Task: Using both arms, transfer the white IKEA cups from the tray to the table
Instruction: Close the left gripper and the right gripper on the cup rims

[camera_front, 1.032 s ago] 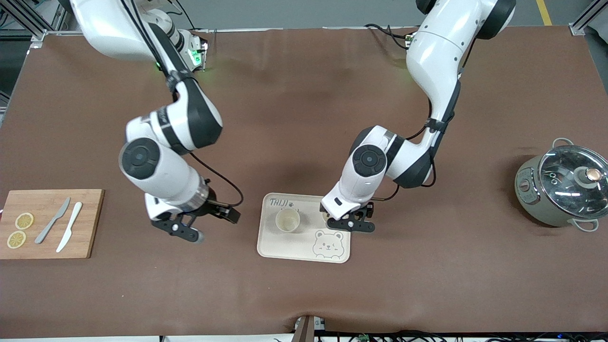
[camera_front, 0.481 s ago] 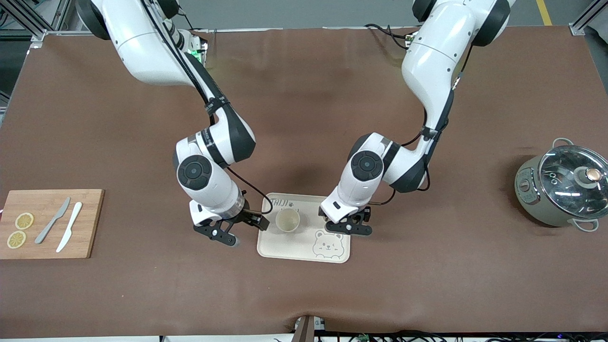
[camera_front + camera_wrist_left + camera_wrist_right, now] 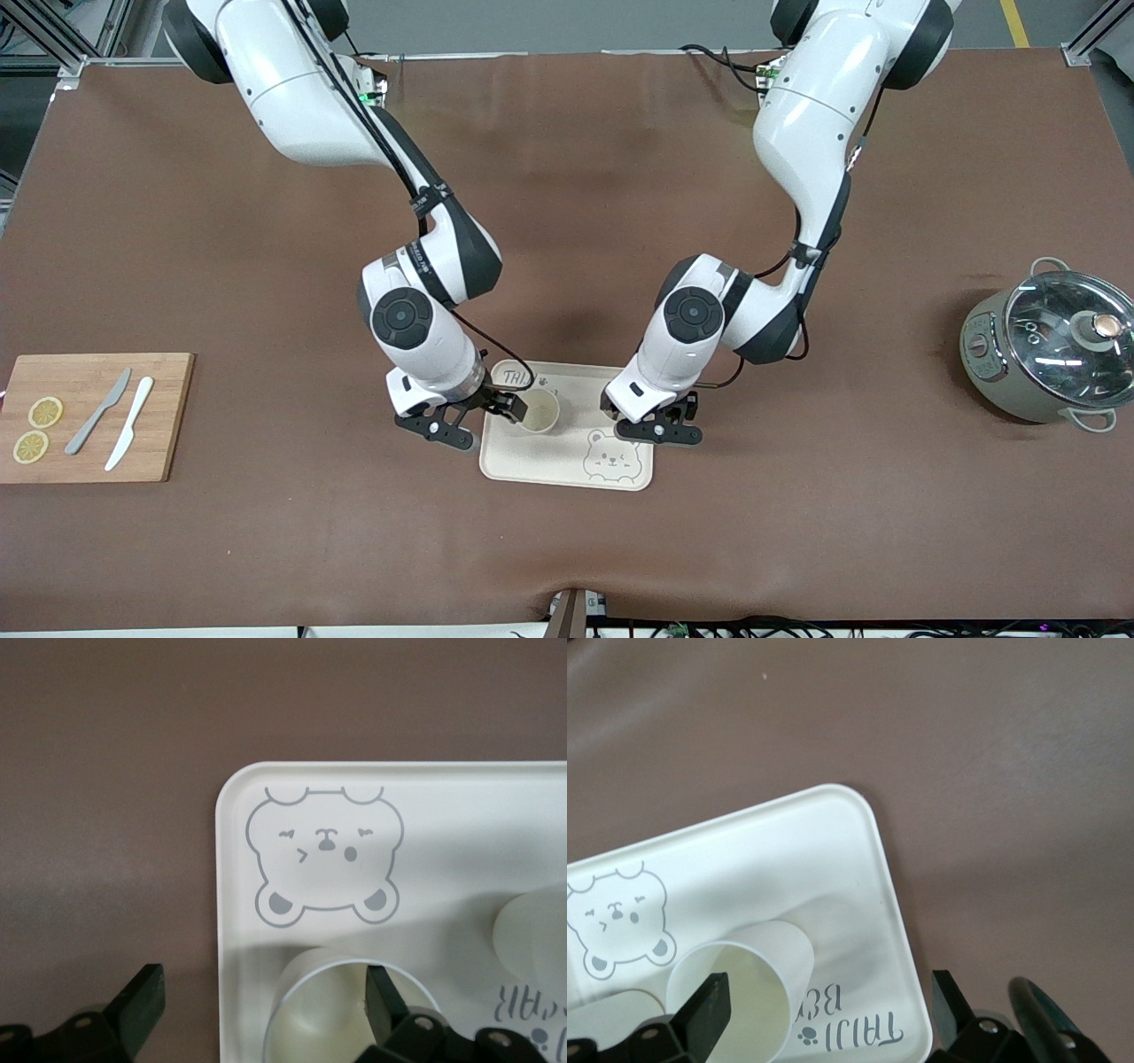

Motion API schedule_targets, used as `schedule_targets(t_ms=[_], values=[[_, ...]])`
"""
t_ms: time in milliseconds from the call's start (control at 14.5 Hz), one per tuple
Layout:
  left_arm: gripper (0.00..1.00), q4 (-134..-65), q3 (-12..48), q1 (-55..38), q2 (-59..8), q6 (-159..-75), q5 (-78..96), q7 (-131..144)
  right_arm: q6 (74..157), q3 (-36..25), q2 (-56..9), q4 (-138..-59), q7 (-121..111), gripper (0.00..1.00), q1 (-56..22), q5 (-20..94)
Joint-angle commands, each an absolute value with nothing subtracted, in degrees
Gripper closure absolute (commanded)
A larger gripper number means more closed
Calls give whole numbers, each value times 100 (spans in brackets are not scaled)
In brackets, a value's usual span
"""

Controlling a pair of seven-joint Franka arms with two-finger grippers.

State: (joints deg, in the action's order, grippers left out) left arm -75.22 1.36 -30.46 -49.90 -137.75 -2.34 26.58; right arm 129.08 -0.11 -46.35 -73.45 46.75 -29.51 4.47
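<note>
Landmark = bear tray (image 3: 567,465), cream, w/ bear face printed at its corner nearest the front cam, on brown table (image 3: 567,549) about mid-length.

Two white IKEA cups stand upright on tray. One cup (image 3: 538,410) sits toward the right arm's end of tray, next to the "TAIJI" lettering; mostly seen from front. Second cup (image 3: 350,1014) is toward the left arm's end of tray, farther from front cam than the bear face; front view hides it under the left wrist, but left wrist view shows its open rim.

Right gripper (image 3: 478,424) is low at tray's edge on the right arm's end, fingers spread wide. In right wrist view one finger (image 3: 709,1014) is over the cup's mouth, the other is outside tray over bare table. Holds nothing; contact w/ rim – can't tell.

Left gripper (image 3: 660,425) is low over tray's edge on the left arm's end, also wide. In left wrist view one finger (image 3: 385,1001) is inside the second cup's mouth, the other is off tray over table. Not clamped on cup wall.

Away from tray: wooden cutting board (image 3: 164,416) w/ two knives + two lemon slices at the right arm's end; grey-green pot w/ glass lid (image 3: 1050,350) at the left arm's end. Both well apart from tray.
</note>
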Motion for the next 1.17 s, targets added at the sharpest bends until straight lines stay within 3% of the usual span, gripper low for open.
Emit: schedule_targets(t_ms=[0, 69, 138, 206, 894, 1101], values=[[0, -7585, 123, -3050, -5010, -13948, -343, 2768, 13112, -70, -4790, -7251, 4808, 0, -3059, 396], [0, -7602, 132, -3059, -4984, -13940, -273, 2873, 13183, -70, -4851, -7251, 4808, 0, -3067, 396], [66, -7724, 132, -3120, -4931, -13879, -203, 3326, 13236, -70, -4886, -7251, 4808, 0, -3111, 396], [100, -7830, 123, -3207, -4913, -13878, -272, 3914, 13280, -70, -4913, -7251, 4808, 0, -3137, 396], [100, -7866, 123, -3296, -4826, -13834, -475, 4614, 13614, -88, -5159, -7268, 4904, 0, -3270, 308], [100, -7840, 123, -3191, -4606, -13273, -475, 4544, 13614, -88, -5185, -7286, 4913, 0, -3270, 150]])
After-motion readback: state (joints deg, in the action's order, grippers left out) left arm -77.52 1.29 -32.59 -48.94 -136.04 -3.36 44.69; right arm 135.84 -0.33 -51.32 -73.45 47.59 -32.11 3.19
